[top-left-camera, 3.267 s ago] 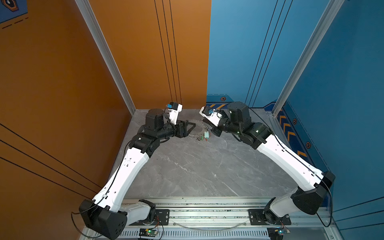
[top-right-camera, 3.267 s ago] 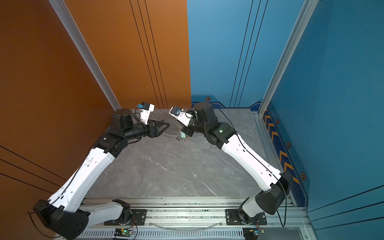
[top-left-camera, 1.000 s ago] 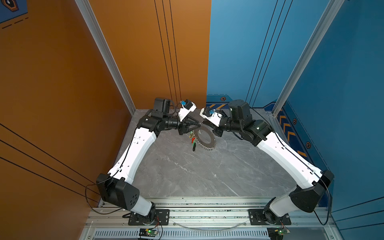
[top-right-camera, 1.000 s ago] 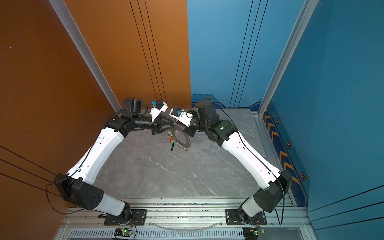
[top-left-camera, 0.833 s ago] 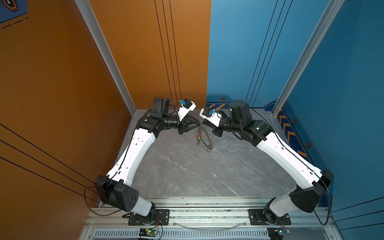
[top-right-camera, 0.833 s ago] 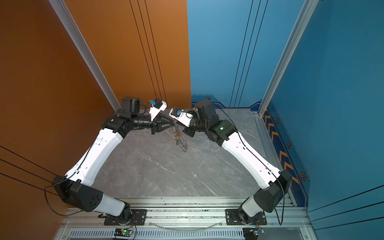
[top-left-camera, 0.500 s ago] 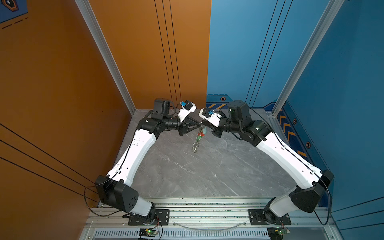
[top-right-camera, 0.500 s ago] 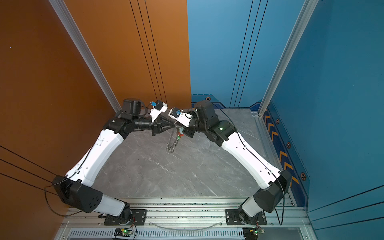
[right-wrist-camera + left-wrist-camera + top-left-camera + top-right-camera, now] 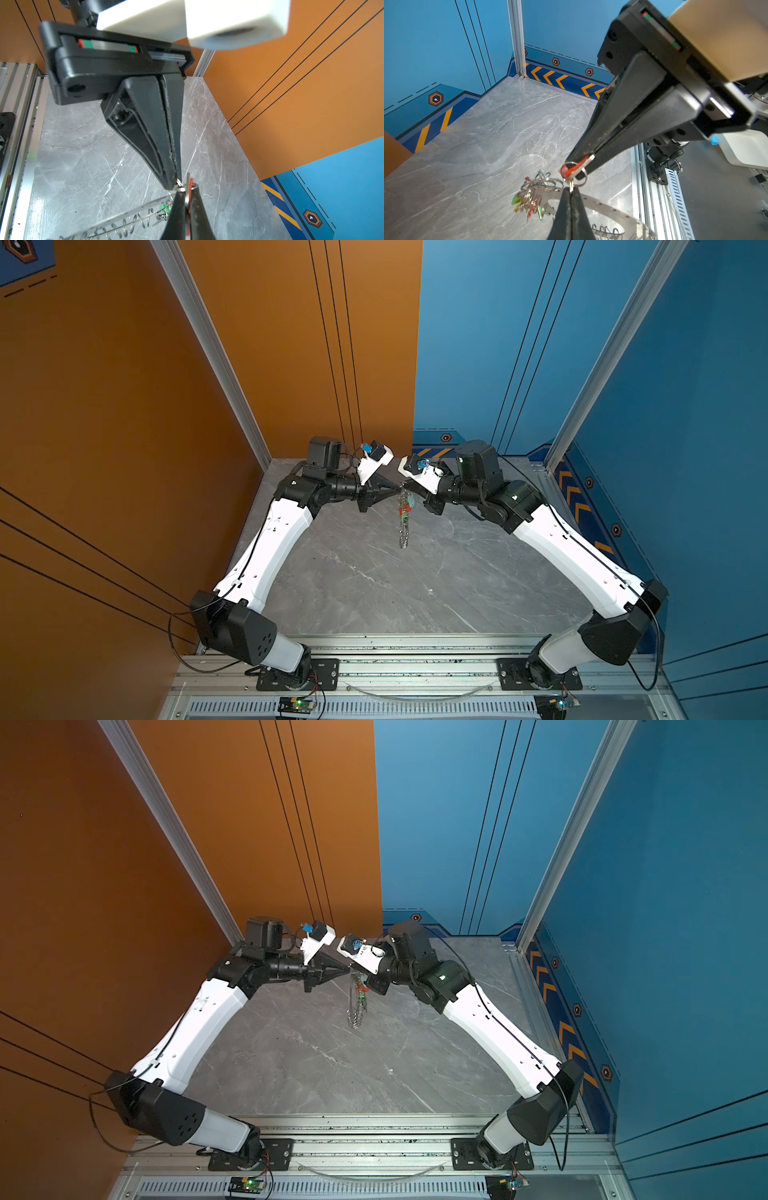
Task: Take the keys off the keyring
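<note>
Midair, by the far edge of the table (image 9: 374, 593), left gripper (image 9: 176, 184) clamped on a split ring (image 9: 571, 185), right gripper (image 9: 576, 170) pinching the red-tagged key (image 9: 188, 182), keyring (image 9: 403, 526) dangling edge-on below.

A: Walls?
B: Orange panel (image 9: 124, 406) on the left and back-left, blue panel (image 9: 478, 344) on the back-right and right. Thin black lines (image 9: 332, 344) run down both. Aluminium posts (image 9: 212, 352) at the corners.
A: Floor?
B: Grey marble-look slab (image 9: 374, 593), white veining, slight gloss. Dark-blue skirting band (image 9: 575, 499) with orange chevrons along the blue side, and small hexagon badges (image 9: 446, 438) by it.
A: Front edge?
B: Slotted aluminium rail (image 9: 415, 659) across the near side, vented strip (image 9: 415, 707) below it. Light is even, shadows soft.
</note>
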Robot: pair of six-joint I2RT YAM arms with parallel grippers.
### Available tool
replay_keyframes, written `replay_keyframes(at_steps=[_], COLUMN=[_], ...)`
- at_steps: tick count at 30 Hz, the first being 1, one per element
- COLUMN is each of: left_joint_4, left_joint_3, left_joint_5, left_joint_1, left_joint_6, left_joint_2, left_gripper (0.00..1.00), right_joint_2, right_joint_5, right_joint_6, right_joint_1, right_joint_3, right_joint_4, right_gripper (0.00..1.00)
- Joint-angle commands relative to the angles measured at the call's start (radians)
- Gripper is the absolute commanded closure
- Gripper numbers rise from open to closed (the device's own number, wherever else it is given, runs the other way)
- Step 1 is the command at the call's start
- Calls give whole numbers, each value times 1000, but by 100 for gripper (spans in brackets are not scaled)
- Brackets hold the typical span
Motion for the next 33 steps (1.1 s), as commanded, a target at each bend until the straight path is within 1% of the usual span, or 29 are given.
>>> replay_keyframes(at_steps=[1, 4, 8, 13, 16, 19, 22, 26, 29, 33], left_joint_4=[2, 2, 4, 34, 84, 195, 279, 288, 304, 377], left_joint_3=[-12, -11, 5, 7, -8, -61, -99, -96, -106, -136], left_joint_5=[19, 16, -42, -72, -102, -127, -116, -92, -128, -131], left_joint_1=[0, 3, 14, 22, 26, 30, 36, 29, 22, 17], left_joint_6=[4, 2, -2, -21, -53, -104, -155, -173, -173, -212], left_joint_2=[-8, -8, -16, -30, -48, -83, -110, -116, -129, -147], left_gripper=[100, 100, 100, 100, 100, 100, 100, 100, 100, 100], right_joint_2=[-28, -37, -61, -96, -110, -122, -128, -126, -119, -118], right_joint_5=[-11, 0, 30, 54, 63, 70, 68, 52, 42, 37], right_joint_6=[20, 18, 16, 26, 36, 49, 61, 73, 83, 102], right_joint_1=[5, 5, 5, 4, 3, 3, 3, 3, 5, 5], right_joint_3=[38, 33, 10, -39, -67, -98, -122, -132, -138, -162], right_joint_4=[36, 32, 19, 18, 20, 28, 41, 46, 49, 68], right_gripper=[100, 100, 100, 100, 100, 100, 100, 100, 100, 100])
